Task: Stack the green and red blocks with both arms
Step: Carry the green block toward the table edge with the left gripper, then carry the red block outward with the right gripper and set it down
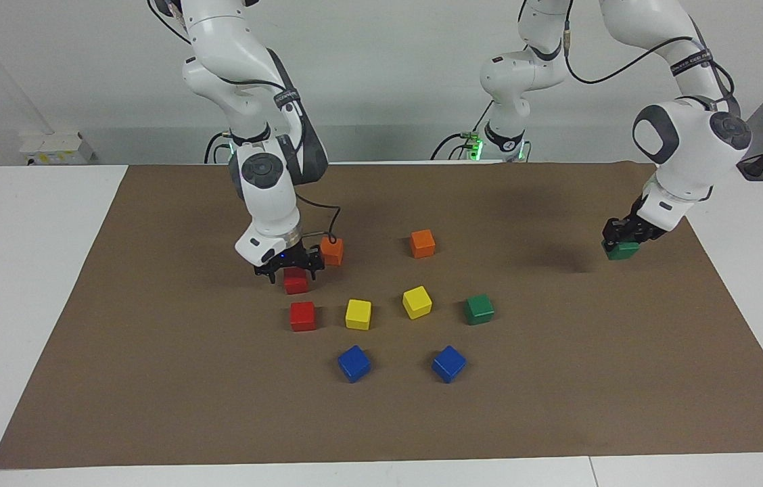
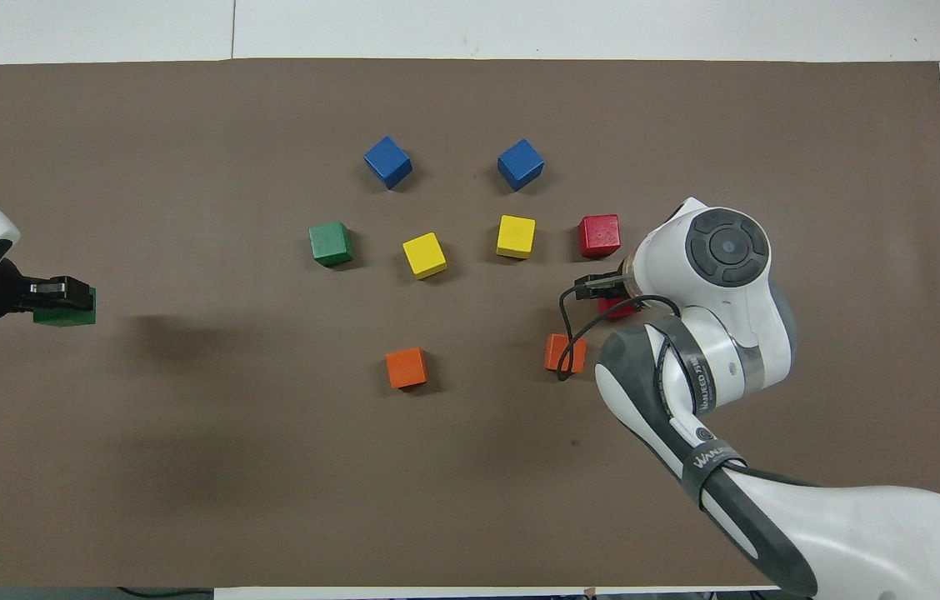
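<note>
Brown mat (image 1: 151, 379): nothing stacked. Left gripper (image 1: 621, 238) clamps a green cube (image 1: 623, 250) above the mat's left-arm edge; right gripper (image 1: 289, 265) straddles a red cube (image 1: 296, 282), spread.

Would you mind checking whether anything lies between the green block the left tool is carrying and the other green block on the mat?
Nothing visible does. The left tool holds a green block over the mat's edge at the left arm's end, and only bare mat lies between it and the other green block.
</note>
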